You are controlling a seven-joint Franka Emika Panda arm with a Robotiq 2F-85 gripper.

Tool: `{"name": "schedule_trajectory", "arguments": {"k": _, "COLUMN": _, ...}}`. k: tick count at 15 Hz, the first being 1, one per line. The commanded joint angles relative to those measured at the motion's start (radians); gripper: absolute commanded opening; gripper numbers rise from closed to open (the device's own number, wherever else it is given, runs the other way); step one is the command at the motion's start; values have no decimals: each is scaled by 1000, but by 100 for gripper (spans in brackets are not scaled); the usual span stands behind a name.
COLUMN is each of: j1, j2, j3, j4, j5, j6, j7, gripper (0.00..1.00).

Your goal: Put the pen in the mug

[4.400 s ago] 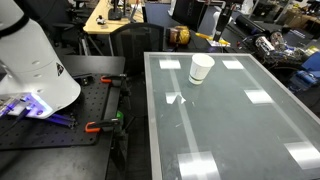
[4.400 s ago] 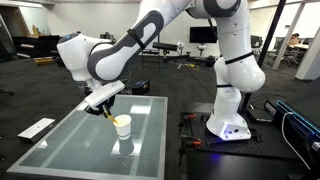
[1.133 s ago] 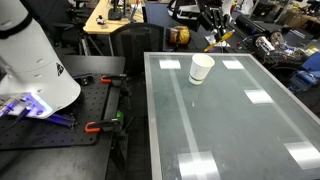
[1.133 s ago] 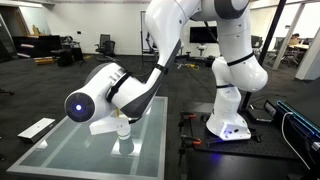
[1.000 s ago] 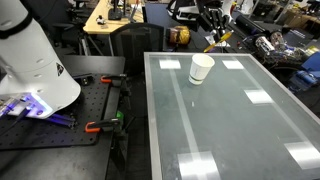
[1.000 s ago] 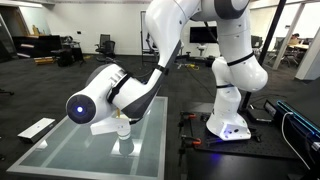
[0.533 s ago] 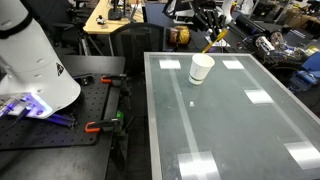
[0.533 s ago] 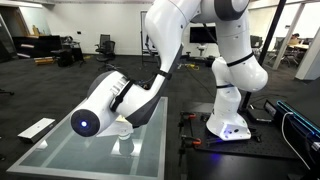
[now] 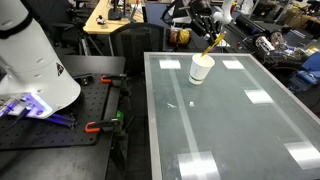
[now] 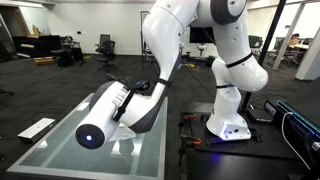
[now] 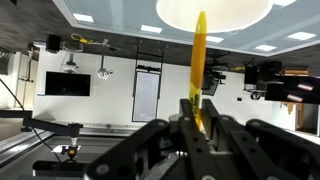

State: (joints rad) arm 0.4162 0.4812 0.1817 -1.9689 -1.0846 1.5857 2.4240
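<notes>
Pen (image 11: 200,70): thin and yellow, pinched at its near end. It runs straight up the middle of the wrist view, from the jaws at the bottom to the pale oval at the top edge.
Gripper (image 11: 198,118): pressed together on the pen, with dark jaws on either side of it at the bottom centre of the wrist view. It holds nothing else.
Pen from outside: in an exterior view the pen (image 9: 213,43) hangs tilted in the upper middle of the frame. Its held end is up and to the right, and its free end is down and to the left, right at the mug's rim.
Long axis: it points away from the gripper and toward the mug, steep but not plumb. The free tip looks to be at or just above the opening. I cannot tell whether it is inside the rim.
Mug (image 9: 201,69): white, tapered and upright on the bench, directly below and slightly left of the gripper. In the wrist view the mug (image 11: 213,12) is the cream oval just beyond the pen's far end.
Coming move: as I judge it, lower the pen along its own line, then let go. Because of the tilt, the tip needs to be inside the rim before release, or the pen may catch the lip and nudge the light mug.
Bench (image 9: 240,120): glass-topped, reflecting the ceiling lights.
Arm (image 10: 125,115): in an exterior view its white links fill the lower middle of the frame and hide the pen, mug and gripper.
</notes>
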Motion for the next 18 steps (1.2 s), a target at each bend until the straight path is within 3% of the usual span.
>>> {"name": "schedule_trajectory", "arguments": {"k": 1, "j1": 2, "j2": 42, "j3": 13, "j4": 29, "j5": -41, "j6": -29, "j7": 27, "gripper": 4}}
{"name": "schedule_trajectory", "arguments": {"k": 16, "j1": 11, "j2": 161, "j3": 13, "j4": 109, "j5": -48, "j6": -33, "j7": 45, "gripper": 4}}
{"name": "schedule_trajectory", "arguments": {"k": 17, "j1": 11, "j2": 166, "j3": 13, "j4": 113, "j5": -46, "j6": -34, "j7": 51, "gripper": 20}}
{"name": "schedule_trajectory", "arguments": {"k": 18, "j1": 11, "j2": 170, "j3": 13, "j4": 116, "j5": -46, "j6": -34, "j7": 54, "gripper": 42}}
